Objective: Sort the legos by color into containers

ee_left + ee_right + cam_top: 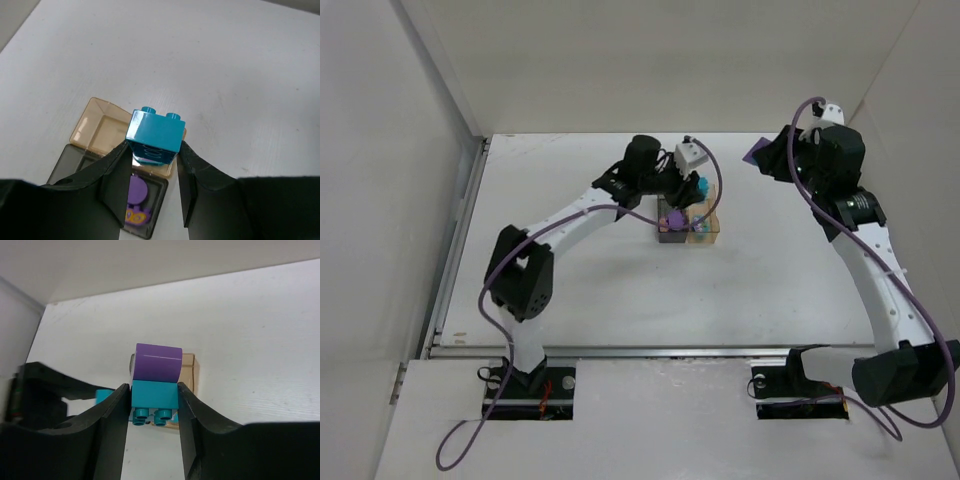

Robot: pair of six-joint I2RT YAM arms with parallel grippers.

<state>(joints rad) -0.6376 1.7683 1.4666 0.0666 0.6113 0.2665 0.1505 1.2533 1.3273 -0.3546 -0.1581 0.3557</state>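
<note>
My left gripper [693, 194] is shut on a teal brick [155, 135] and holds it over the two joined bins, above the seam between them. The amber bin [97, 125] holds a small, partly teal piece. The dark grey bin [75, 167] holds a purple piece [136, 191] with an orange bit. My right gripper [153, 390] is shut on a stacked brick, purple on top [157, 362] and teal below [154, 396], held high at the far right [758, 154], well away from the bins [708, 238].
White walls enclose the table on the left, back and right. The left arm [45, 390] shows at the left of the right wrist view, with the amber bin [190, 371] behind the held stack.
</note>
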